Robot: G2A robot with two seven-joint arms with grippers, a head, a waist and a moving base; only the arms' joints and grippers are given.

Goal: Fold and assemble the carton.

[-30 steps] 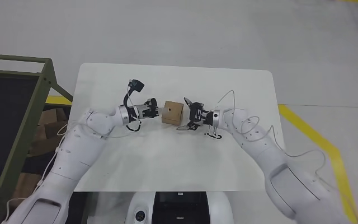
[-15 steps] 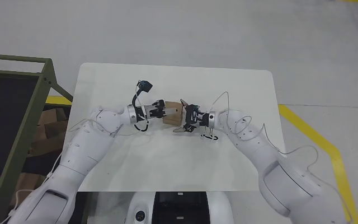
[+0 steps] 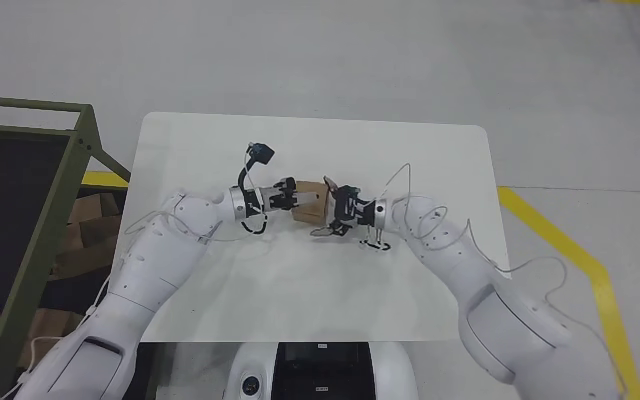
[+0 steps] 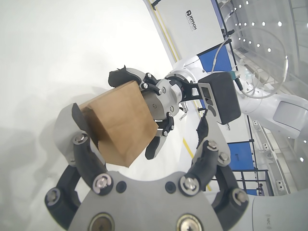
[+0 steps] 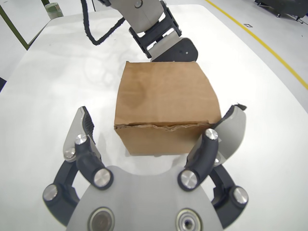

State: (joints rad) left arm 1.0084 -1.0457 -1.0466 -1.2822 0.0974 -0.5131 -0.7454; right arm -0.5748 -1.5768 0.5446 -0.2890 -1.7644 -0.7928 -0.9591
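White table (image 3: 200,150). At its middle, between both arms: brown carton (image 3: 310,202), folded into a closed box. Left gripper (image 4: 139,121): open, one finger pad (image 4: 79,117) touching a carton side, the other well clear. Right gripper (image 5: 160,111): open, straddling the opposite end of the carton; one finger (image 5: 232,121) touching a corner, the other just beside, apart.

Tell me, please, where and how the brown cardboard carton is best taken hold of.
Grip the brown cardboard carton across its two flat, parallel side walls, coming level from the robot's right, where the open right gripper straddles that end. Those walls fit its opening; the ragged top edge looks likely to crumple.
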